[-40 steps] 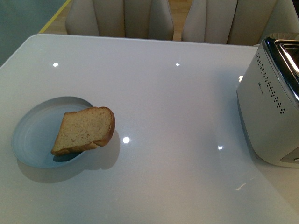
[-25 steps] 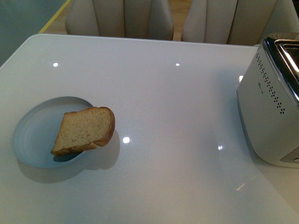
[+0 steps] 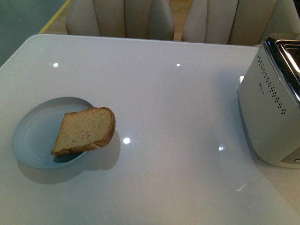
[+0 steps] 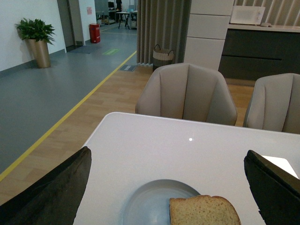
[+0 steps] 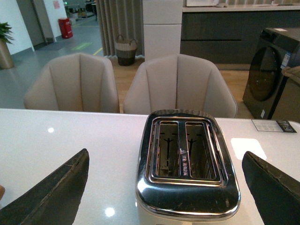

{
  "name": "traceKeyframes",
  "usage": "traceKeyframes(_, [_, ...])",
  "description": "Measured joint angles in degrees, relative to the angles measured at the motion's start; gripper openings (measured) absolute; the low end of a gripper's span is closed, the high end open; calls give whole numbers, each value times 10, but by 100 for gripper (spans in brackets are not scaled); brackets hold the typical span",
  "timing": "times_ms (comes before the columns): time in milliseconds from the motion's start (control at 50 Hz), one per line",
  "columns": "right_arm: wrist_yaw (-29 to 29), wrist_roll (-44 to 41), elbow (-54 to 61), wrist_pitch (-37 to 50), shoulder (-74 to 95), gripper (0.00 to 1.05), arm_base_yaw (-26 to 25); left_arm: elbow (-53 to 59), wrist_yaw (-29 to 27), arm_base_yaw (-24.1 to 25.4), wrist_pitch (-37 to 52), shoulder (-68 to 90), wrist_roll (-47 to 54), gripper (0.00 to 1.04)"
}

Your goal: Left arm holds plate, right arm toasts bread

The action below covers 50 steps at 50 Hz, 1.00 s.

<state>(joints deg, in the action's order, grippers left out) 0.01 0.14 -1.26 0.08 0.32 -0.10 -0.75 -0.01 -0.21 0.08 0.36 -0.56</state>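
No legible text: small mark on the toaster (image 3: 269,101) side and slot label too blurred

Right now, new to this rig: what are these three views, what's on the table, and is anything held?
It is a robot with two arms, each ending in a two-finger gripper. The front view comes from a camera on its body. It shows a white table with a plate, bread lying on it and overhanging the rim on the side toward the toaster. No arm shows there. The other two pictures come from wrist cameras, and the dark wedges in their lower corners are gripper fingers. The left gripper is open, looking over plate and bread. The right gripper is open, facing the toaster, whose two slots are empty. Nothing is held.
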Motion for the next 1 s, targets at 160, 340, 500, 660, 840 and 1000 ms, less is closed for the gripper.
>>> traceKeyframes(160, [0, 0, 0, 0, 0, 96, 0, 0, 0, 0, 0, 0, 0, 97])
traceKeyframes(340, [0, 0, 0, 0, 0, 96, 0, 0, 0, 0, 0, 0, 0, 97])
traceKeyframes(500, [0, 0, 0, 0, 0, 96, 0, 0, 0, 0, 0, 0, 0, 97])
traceKeyframes(660, [0, 0, 0, 0, 0, 96, 0, -34, -50, -13, -92, 42, -51, 97])
traceKeyframes(840, [0, 0, 0, 0, 0, 96, 0, -89, -61, -9, -203, 191, -192, 97])
traceKeyframes(1000, [0, 0, 0, 0, 0, 96, 0, -105, -33, 17, -114, 275, -197, 97])
